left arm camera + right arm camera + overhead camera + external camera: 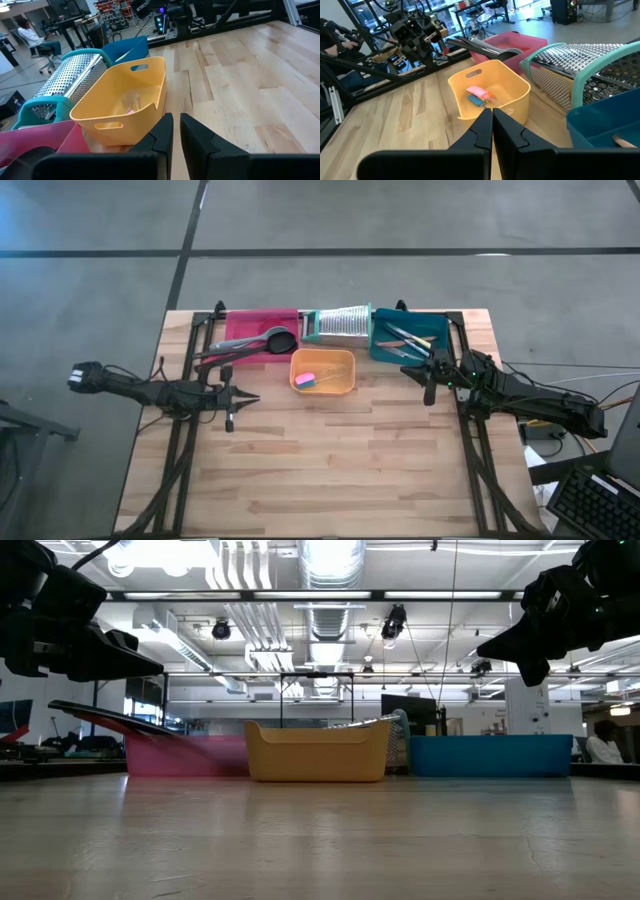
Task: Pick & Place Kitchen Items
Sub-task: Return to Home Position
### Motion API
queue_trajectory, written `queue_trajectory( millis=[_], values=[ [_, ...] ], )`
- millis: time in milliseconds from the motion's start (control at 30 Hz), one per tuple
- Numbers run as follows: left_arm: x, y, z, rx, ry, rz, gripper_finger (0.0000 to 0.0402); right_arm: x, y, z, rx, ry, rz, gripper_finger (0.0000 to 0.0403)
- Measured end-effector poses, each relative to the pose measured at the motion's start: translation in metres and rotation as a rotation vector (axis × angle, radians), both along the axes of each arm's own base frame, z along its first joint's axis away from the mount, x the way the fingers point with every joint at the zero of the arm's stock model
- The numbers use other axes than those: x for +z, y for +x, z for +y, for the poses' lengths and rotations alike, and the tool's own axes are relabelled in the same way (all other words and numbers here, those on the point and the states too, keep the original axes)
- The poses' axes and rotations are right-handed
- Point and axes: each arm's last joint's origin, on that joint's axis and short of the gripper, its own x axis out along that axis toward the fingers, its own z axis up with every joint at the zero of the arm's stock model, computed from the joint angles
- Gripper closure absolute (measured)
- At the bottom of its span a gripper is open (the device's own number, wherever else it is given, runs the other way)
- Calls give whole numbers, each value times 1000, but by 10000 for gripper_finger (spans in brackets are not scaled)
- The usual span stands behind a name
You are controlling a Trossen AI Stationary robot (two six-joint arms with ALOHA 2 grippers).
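Note:
Red, grey and black long-handled spoons and ladles (250, 345) lie in the pink tray (262, 318), their handles sticking out over its left rim (95, 716). Small knives (402, 336) lie in the teal tray (438, 328). A pink piece (479, 91) and a blue piece (476, 100) lie in the orange tray (350, 367). My left gripper (250, 399) hovers near the orange tray's left, its fingers (162, 131) almost together and empty. My right gripper (408, 370) hovers just right of the orange tray, shut and empty (492, 114).
A silver ribbed grater with a teal frame (340, 325) stands between the pink and teal trays at the table's far edge. The three trays form a row along the far side. Bare wooden tabletop (320, 470) stretches toward the near edge.

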Motion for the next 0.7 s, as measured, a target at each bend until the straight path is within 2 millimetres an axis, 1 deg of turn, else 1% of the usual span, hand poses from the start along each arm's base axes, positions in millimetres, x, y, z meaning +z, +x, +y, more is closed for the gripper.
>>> queue_trajectory(
  millis=[200, 500, 700],
  values=[
    [0, 0, 0, 0, 0, 0, 360, 0, 0, 0, 0, 0, 0, 394],
    [0, 0, 0, 0, 0, 1, 367, 0, 0, 0, 0, 0, 0, 394],
    [0, 0, 0, -1, 0, 1, 360, 0, 0, 0, 0, 0, 0, 394]
  ],
)
